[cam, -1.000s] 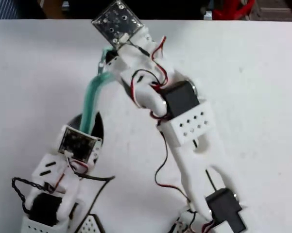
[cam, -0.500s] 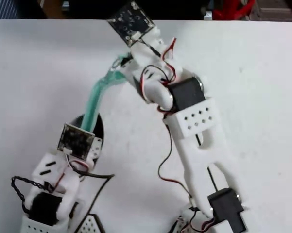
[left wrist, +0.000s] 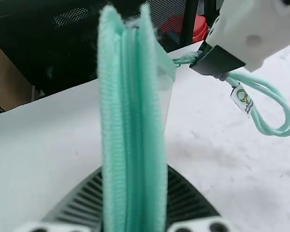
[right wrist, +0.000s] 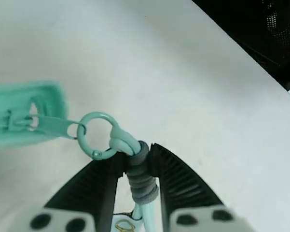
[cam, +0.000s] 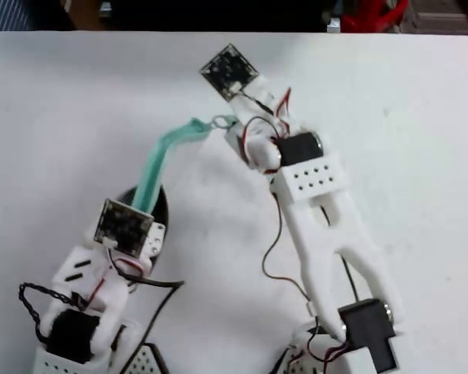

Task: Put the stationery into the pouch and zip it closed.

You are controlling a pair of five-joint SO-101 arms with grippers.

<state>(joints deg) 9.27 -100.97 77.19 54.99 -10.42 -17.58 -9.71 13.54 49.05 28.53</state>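
Observation:
A mint-green pouch is stretched above the table between both arms. My left gripper is shut on its near end; in the left wrist view the pouch stands edge-on with its zipper facing the camera. My right gripper is shut on the grey-wrapped cord tied to the zipper's ring. The zipper pull sits at the pouch's far end. The cord's loose loop hangs below the right gripper.
The white table ends at a far edge with dark room clutter behind it. Black cables and the arm bases crowd the near edge at lower left and centre.
My right gripper has moved right and slightly nearer, drawing the cord and the pouch's far end with it. The left arm has held still.

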